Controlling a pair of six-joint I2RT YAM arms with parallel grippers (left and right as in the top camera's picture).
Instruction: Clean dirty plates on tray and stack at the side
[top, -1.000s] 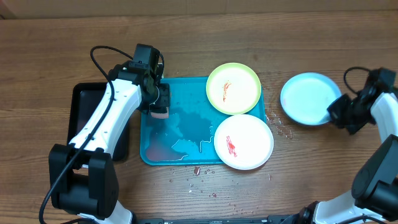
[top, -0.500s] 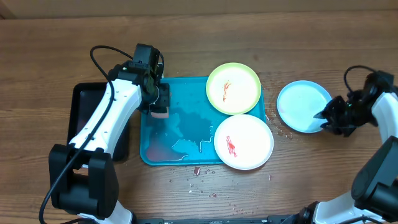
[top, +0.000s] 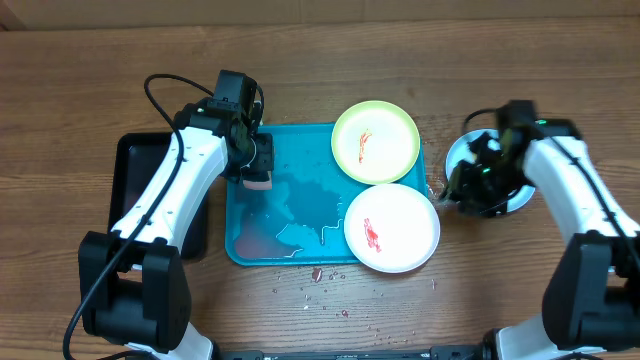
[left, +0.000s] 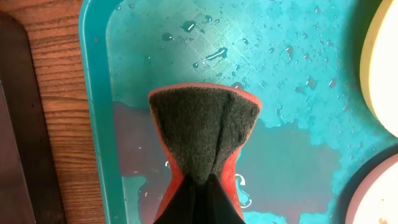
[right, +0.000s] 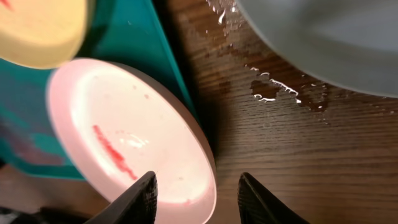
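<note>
While your left end effector (left: 198, 186) pinches a sponge (left: 203, 121) over the wet tray (left: 93, 93), your right end effector (right: 198, 196) hangs spread above the white plate (right: 124, 137) at the tray's lower right. The green plate (top: 375, 141) sits upper right, and the blue plate (right: 323, 37) is on the counter (right: 280, 143).

readable text: none that I can find, in any of my views
tray (top: 300, 150): no label or logo, just a faint moulded grid in the plastic
plates (top: 375, 140): no print; the red marks are smears, not letters
sponge (left: 202, 121): no brand or writing on the face I can see
</note>
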